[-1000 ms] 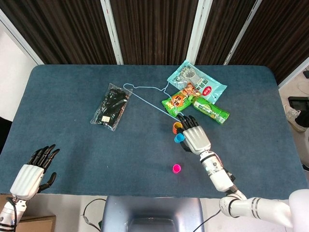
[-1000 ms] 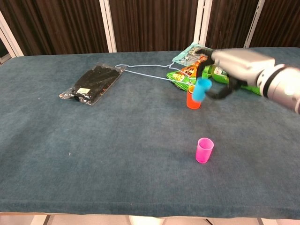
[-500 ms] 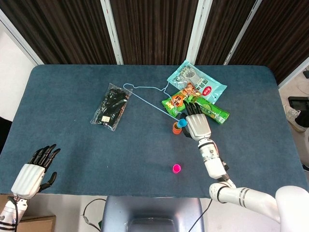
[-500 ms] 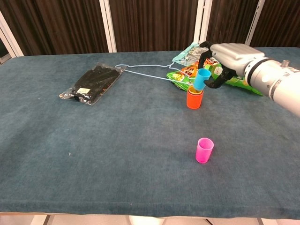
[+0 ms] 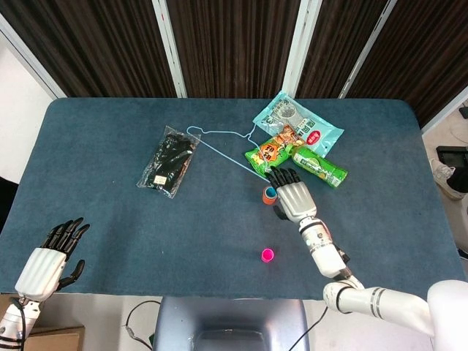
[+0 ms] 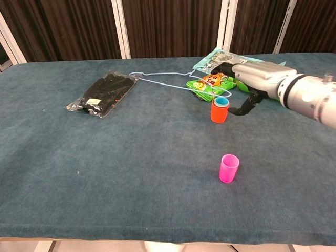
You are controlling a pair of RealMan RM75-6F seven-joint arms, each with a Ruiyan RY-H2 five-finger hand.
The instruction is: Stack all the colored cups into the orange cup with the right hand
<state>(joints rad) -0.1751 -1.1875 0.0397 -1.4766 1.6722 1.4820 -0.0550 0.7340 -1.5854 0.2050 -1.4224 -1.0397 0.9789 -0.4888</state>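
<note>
The orange cup (image 5: 268, 197) (image 6: 219, 113) stands upright near the snack bags, with the blue cup (image 5: 270, 191) (image 6: 221, 101) nested inside it so that only the blue rim shows. My right hand (image 5: 292, 197) (image 6: 253, 79) hovers just right of this stack, fingers apart and holding nothing; its thumb curves down beside the cup. The pink cup (image 5: 268, 254) (image 6: 229, 168) stands alone closer to the front edge. At the near left corner my left hand (image 5: 50, 260) hovers with its fingers spread and empty; the chest view does not show it.
Snack bags (image 5: 296, 139) (image 6: 210, 81) lie just behind the orange cup. A light blue wire hanger (image 5: 219, 146) (image 6: 163, 79) and a black packaged item (image 5: 169, 160) (image 6: 102, 93) lie to the left on the blue table (image 5: 110, 219).
The right hand carried the blue cup from beside the orange cup to above it, lowered it in and let go. The left hand and the pink cup have not moved.
</note>
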